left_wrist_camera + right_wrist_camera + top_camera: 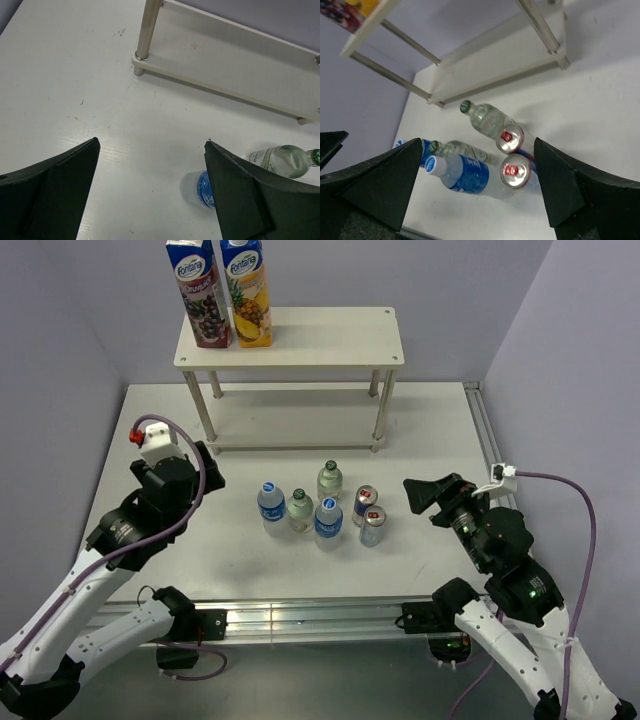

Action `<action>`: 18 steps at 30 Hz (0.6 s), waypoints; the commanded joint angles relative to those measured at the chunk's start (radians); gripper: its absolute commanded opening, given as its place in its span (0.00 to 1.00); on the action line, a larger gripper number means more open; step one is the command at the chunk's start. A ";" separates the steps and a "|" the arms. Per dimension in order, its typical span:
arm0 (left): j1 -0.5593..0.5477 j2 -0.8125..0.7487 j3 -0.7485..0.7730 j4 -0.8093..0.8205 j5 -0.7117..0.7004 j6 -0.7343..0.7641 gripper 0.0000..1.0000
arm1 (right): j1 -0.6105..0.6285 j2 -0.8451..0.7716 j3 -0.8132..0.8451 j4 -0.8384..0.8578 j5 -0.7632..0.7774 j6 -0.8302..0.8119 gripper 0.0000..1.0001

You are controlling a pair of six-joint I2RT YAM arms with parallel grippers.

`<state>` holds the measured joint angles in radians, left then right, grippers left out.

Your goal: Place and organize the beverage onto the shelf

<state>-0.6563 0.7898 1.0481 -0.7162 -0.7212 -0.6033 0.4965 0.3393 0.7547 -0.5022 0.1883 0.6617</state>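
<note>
The white two-tier shelf (310, 340) stands at the back, with a purple juice carton (198, 292) and a yellow juice carton (247, 290) at the left end of its top board. Two blue-label water bottles (271, 508) (328, 520), two green-capped clear bottles (299, 508) (330, 480) and two cans (365, 504) (373, 524) stand clustered mid-table. My left gripper (208, 472) (151, 142) is open and empty left of the cluster, a water bottle (197, 189) by its right finger. My right gripper (425, 502) (477, 142) is open and empty to the right, facing the cans (515, 171).
The shelf's lower board (225, 70) (505, 65) holds nothing and sits just above the table. Purple walls close in the left, back and right. A metal rail (300, 615) runs along the near edge, another along the right edge (490, 440).
</note>
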 commanded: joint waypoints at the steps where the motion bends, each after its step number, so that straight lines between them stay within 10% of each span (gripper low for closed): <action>1: -0.003 -0.001 -0.022 0.047 -0.015 0.019 0.92 | 0.057 0.029 0.064 -0.228 0.181 0.139 0.99; 8: 0.001 0.006 -0.036 0.043 -0.035 0.007 0.91 | 0.274 0.325 0.213 -0.455 0.523 0.269 0.97; 12: 0.004 -0.011 -0.049 0.047 -0.040 0.007 0.91 | 0.726 0.481 0.320 -0.782 0.850 0.628 0.98; 18: 0.006 -0.012 -0.056 0.047 -0.034 0.010 0.91 | 1.011 0.584 0.201 -0.937 0.878 1.180 0.99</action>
<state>-0.6552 0.7887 0.9985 -0.6994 -0.7380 -0.6029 1.4403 0.9077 1.0058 -1.2068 0.9348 1.4620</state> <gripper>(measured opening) 0.908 0.988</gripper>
